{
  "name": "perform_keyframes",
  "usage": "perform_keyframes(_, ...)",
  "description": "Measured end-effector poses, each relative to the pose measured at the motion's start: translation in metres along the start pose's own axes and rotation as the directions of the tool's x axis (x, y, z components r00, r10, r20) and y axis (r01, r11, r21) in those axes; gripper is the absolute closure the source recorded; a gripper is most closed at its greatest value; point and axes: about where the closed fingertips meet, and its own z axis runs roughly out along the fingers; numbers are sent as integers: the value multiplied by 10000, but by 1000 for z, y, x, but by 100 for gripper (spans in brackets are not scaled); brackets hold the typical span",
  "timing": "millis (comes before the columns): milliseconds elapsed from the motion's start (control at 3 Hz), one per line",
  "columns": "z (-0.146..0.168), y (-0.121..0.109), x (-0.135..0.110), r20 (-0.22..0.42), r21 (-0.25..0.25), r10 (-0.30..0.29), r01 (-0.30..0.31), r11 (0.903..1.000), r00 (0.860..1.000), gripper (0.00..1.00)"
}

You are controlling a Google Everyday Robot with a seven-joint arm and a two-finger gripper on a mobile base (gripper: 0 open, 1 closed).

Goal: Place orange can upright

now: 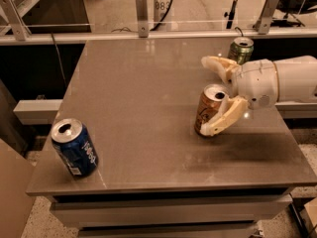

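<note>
The orange can (210,110), a copper-toned metal cylinder with a silver top rim, stands near the surface's (143,98) 3 o'clock edge, upright. Whether it holds anything cannot be told. The white arm (292,81) reaches in from 3 o'clock. Its gripper (206,95) is spread wide: the lower cream finger lies against the can's side, and the upper one is apart at its 12 o'clock. A green can (240,48) stands at 1 o'clock and a blue can (74,148) at 8 o'clock on the glossy grey surface.
</note>
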Motion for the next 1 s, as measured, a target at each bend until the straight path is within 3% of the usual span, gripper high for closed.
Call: perform_keyframes(1000, -5, 1, 5, 646, 47, 276, -280, 9996, 9975, 0)
